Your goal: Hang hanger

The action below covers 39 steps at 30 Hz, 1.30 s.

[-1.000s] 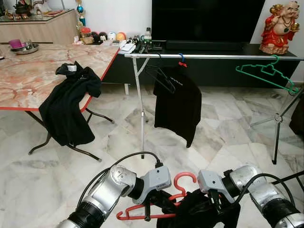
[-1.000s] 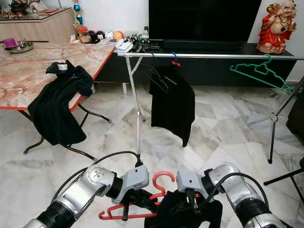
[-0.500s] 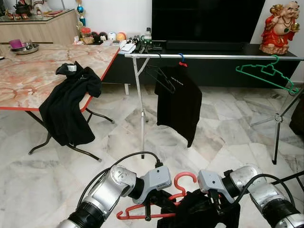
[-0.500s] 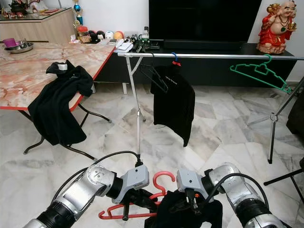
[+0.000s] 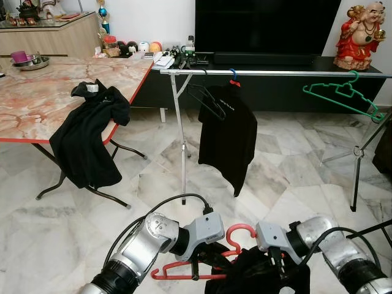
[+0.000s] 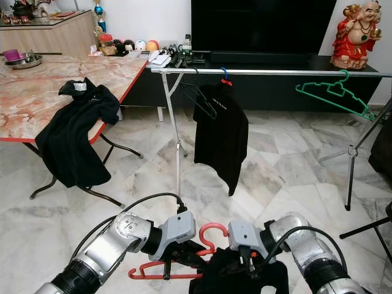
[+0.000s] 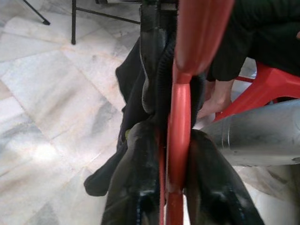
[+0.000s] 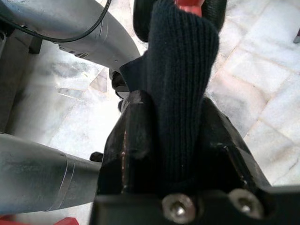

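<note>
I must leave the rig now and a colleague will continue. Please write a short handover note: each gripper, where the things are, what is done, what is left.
Left gripper: shut on the red hanger, held low in front of the robot.
Right gripper: shut on the black garment, beside the hanger.
Rail: ahead, across the marble floor; one black shirt already hangs there, plus an empty black hanger and a green hanger.
Another black garment drapes off the table.
Left to do: carry the red hanger to the rail and hook it on.
</note>
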### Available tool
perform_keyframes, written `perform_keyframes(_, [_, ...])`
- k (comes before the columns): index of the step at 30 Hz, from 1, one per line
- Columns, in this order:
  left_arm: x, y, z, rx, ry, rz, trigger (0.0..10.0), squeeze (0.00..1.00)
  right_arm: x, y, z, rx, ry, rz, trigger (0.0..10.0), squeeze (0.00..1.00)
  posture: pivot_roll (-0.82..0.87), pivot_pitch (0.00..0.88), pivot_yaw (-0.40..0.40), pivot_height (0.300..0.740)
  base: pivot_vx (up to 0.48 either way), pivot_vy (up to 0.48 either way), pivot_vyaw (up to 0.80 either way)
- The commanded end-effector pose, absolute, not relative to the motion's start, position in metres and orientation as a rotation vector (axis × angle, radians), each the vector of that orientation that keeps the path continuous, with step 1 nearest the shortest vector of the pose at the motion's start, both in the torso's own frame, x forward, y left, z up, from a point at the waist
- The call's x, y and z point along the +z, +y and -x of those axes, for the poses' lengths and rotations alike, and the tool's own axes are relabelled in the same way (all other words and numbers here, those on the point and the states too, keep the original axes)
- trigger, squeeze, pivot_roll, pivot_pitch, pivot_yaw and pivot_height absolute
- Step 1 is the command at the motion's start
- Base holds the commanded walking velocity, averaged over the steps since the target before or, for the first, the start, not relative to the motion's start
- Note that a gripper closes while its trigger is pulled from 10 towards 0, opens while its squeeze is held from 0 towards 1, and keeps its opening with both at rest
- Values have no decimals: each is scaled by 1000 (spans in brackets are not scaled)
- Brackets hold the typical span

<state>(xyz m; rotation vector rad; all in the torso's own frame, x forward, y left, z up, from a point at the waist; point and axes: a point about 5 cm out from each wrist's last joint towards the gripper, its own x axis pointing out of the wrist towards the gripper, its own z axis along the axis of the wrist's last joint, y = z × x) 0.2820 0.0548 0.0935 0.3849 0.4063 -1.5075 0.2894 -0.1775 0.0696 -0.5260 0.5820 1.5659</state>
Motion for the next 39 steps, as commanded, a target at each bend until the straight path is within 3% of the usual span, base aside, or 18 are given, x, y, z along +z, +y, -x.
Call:
perform_keyframes(1, [107,59,-288,-1485,352,-385,10000,1000,64,-177,-285,1592,611,537,0,0,39,2,-17,740,0,0,0])
perform_keyframes(10, [106,99,-293,-1401,423,-427,10000,1000,57,-188,-281,1541,652,558,0,0,46,14,-16,740,0,0,0])
perform_keyframes(20, [88,137,-288,-1164,467,-327,10000,1000,75,-217,-300,1246,563,486,0,0,38,23,-15,740,0,0,0])
perform_keyframes(29, [58,124,-271,-1147,535,-240,10000,1000,113,-218,-322,1132,381,420,0,0,28,31,-10,740,0,0,0])
perform_keyframes(36, [44,110,-281,-1008,510,-268,10000,1000,143,-200,-333,1156,246,400,0,0,25,28,-10,740,0,0,0])
perform_keyframes(37, [42,108,-288,-936,494,-267,10000,698,150,-194,-333,1178,217,398,0,0,25,28,-10,740,0,0,0])
perform_keyframes(38, [42,108,-290,-919,484,-270,10000,698,152,-192,-333,1185,208,396,0,0,23,27,-10,740,0,0,0])
perform_keyframes(39, [41,108,-294,-865,462,-290,10000,0,156,-188,-333,1203,189,398,0,0,22,28,-11,740,0,0,0])
